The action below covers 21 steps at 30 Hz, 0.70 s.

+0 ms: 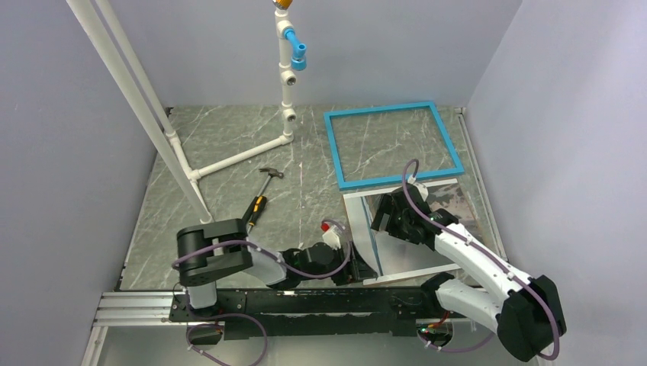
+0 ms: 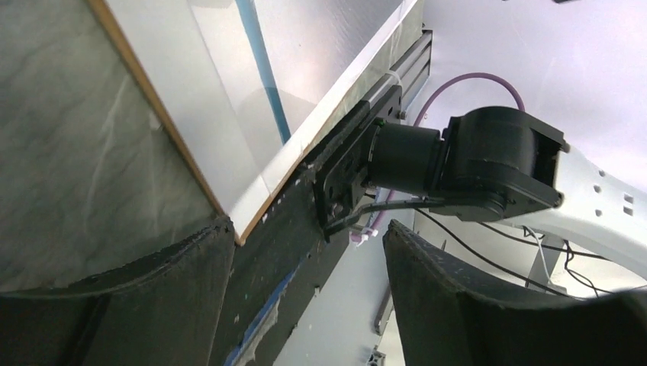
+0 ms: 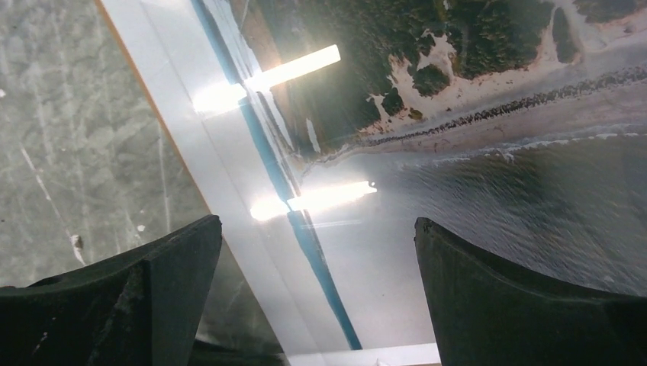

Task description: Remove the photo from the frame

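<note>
The turquoise frame [image 1: 333,149] lies flat at the back right of the table, and the marble top shows through its opening. Just in front of it lies the photo [image 1: 404,255], a glossy sheet with a white border. In the right wrist view the photo [image 3: 473,152] shows a dark coastline picture, glare spots and a thin brown edge along its border. My right gripper [image 1: 381,221] [image 3: 317,259] hovers open above the photo's left part. My left gripper [image 1: 345,263] [image 2: 309,252] is open and empty beside the photo's near-left corner [image 2: 229,152].
A hammer [image 1: 263,194] lies mid-table, left of the photo. A white pipe stand [image 1: 286,91] with a blue fitting rises at the back, and slanted white pipes [image 1: 152,114] cross the left side. The black mounting rail [image 1: 305,305] runs along the near edge. Walls close in left and right.
</note>
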### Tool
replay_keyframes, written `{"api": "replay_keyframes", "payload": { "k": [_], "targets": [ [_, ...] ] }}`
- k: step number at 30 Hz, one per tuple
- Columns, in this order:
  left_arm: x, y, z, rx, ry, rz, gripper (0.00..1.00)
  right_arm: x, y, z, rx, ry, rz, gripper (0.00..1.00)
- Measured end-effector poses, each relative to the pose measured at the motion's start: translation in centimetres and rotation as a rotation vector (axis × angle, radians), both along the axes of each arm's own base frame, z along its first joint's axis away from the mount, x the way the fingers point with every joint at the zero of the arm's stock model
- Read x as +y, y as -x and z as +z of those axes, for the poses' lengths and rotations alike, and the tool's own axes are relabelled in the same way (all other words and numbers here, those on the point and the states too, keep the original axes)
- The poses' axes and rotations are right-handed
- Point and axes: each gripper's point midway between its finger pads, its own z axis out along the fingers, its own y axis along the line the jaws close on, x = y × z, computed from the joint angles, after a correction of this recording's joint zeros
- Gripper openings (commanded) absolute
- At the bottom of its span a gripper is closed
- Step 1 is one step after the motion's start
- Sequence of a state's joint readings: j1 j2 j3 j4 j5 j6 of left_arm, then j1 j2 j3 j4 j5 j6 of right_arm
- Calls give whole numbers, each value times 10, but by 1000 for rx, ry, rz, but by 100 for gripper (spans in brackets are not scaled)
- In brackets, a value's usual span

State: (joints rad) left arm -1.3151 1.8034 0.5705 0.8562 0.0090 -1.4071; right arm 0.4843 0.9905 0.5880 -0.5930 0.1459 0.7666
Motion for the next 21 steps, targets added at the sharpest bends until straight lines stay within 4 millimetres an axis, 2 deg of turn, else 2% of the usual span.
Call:
{"api": "replay_keyframes", "payload": {
  "k": [4, 9, 16, 21],
  "targets": [
    [17, -1, 9, -30, -28, 19, 80, -1, 2, -14, 28, 13, -3, 97],
    [22, -5, 21, -55, -32, 36, 79, -3, 5, -27, 64, 26, -15, 96],
    [4, -5, 4, -24, -107, 25, 79, -4, 8, -37, 90, 36, -29, 96],
    [-3, 0, 3, -8, -131, 16, 79, -4, 8, -38, 88, 35, -29, 96]
  ]
}}
